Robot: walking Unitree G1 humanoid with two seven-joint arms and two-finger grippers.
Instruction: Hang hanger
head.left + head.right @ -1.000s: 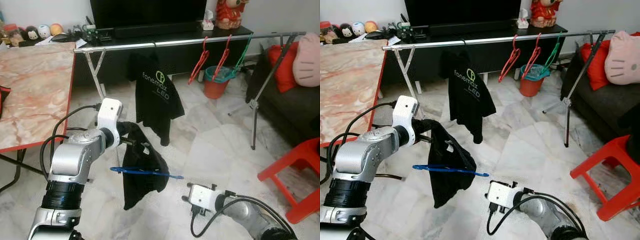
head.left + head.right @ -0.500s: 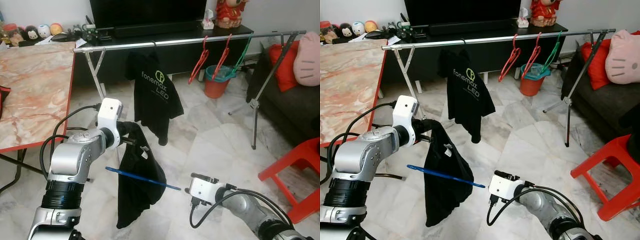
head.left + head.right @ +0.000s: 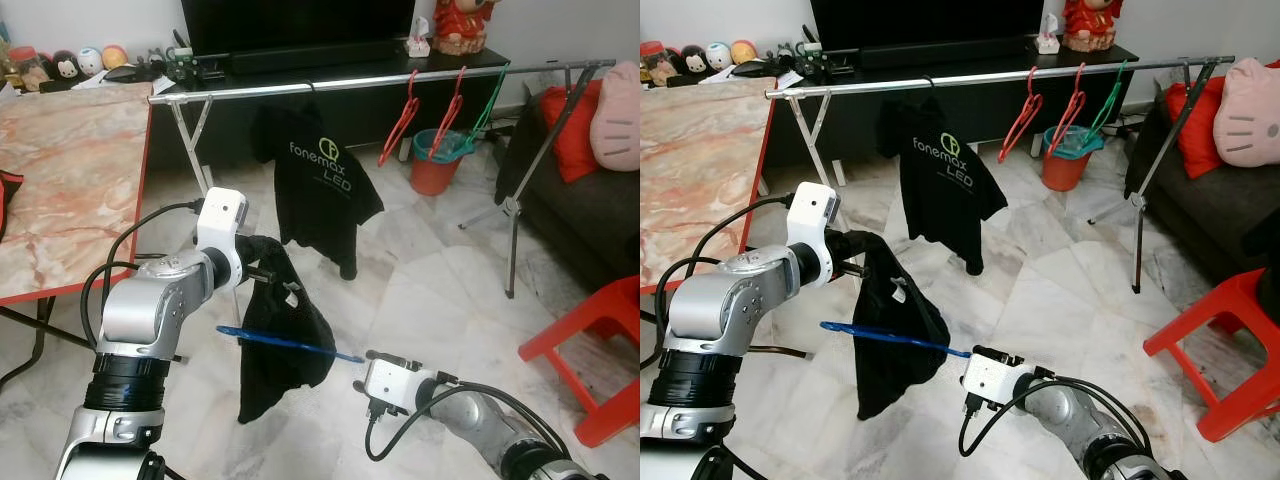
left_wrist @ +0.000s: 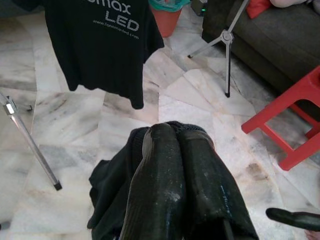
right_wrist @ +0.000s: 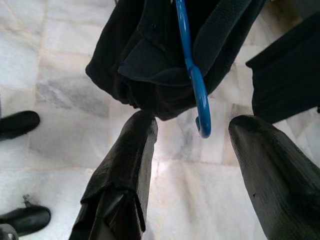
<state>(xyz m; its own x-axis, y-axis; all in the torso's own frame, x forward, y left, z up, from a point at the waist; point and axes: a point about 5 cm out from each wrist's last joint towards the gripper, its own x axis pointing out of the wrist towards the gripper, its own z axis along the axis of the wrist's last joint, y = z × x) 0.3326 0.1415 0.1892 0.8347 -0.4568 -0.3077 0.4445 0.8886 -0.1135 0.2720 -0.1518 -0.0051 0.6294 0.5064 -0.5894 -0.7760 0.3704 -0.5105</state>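
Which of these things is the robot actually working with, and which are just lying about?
In use:
blue hanger
black garment, pinched in the left end effector
right end effector, open by the hanger's hook
rail

Lying about:
hung T-shirt
red hangers
green hanger
orange bucket
red stool
marble table

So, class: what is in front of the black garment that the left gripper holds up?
A blue hanger runs across the black garment, both ends poking out. Its middle shows in front of the cloth. The left gripper pinches the garment's top; the right gripper waits open by the hanger's hook.
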